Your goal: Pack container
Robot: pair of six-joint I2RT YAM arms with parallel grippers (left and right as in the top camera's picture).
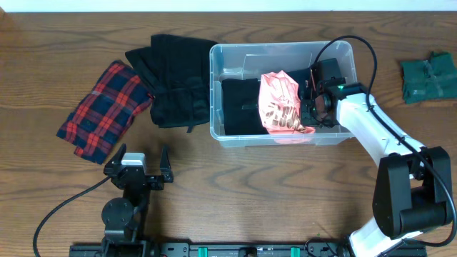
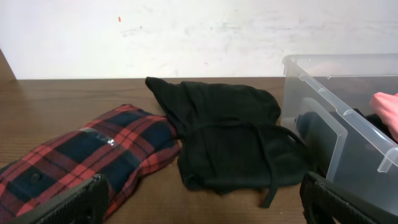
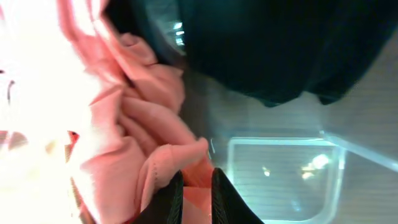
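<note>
The container (image 1: 282, 47), a clear rectangular bin, stands at the table's back centre and holds a dark folded garment (image 1: 239, 107) with a pink garment (image 1: 280, 103) on top. My right gripper (image 1: 308, 107) reaches into its right half. In the right wrist view the gripper (image 3: 198, 186) has its jaws only a narrow way apart, with a fold of the pink garment (image 3: 124, 124) between them above the container's clear floor (image 3: 280, 180). My left gripper (image 1: 141, 158) rests open near the front left, holding nothing, and the left wrist view shows bare wood between its fingers (image 2: 202, 202).
A black garment (image 1: 175, 75) lies crumpled just left of the container, with a red plaid garment (image 1: 103, 107) further left. A folded green cloth (image 1: 427, 77) sits at the far right. The left wrist view shows the black garment (image 2: 230, 130), the plaid (image 2: 81, 155) and the container wall (image 2: 323, 81).
</note>
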